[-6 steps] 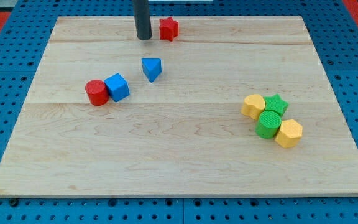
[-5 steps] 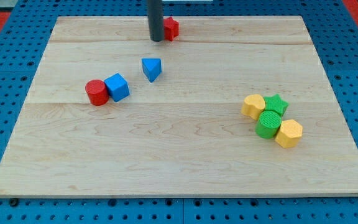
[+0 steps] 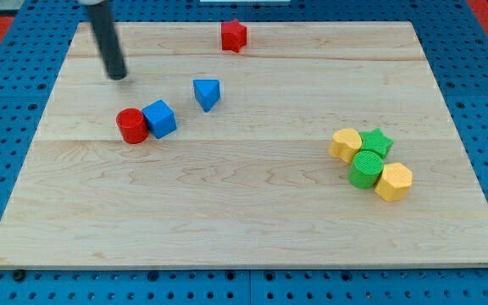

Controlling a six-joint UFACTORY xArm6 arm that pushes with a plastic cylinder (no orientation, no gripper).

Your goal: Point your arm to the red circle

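Note:
The red circle (image 3: 130, 126), a short red cylinder, lies on the wooden board (image 3: 244, 212) at the view's left, touching a blue cube (image 3: 159, 118) on its right. My tip (image 3: 118, 76) sweeps just over the board above the red circle, slightly to its left, with a clear gap between them. The dark rod rises from the tip toward the view's top left.
A blue triangular block (image 3: 207, 93) lies right of the cube. A red star-like block (image 3: 233, 36) sits near the top edge. At the view's right, two yellow blocks (image 3: 345, 144) (image 3: 393, 181), a green star (image 3: 377, 141) and a green cylinder (image 3: 365, 168) cluster together.
My tip has moved from beside the red block at the top edge leftward and down, to just above the red circle. The red block has shifted slightly to the right; no other block has moved.

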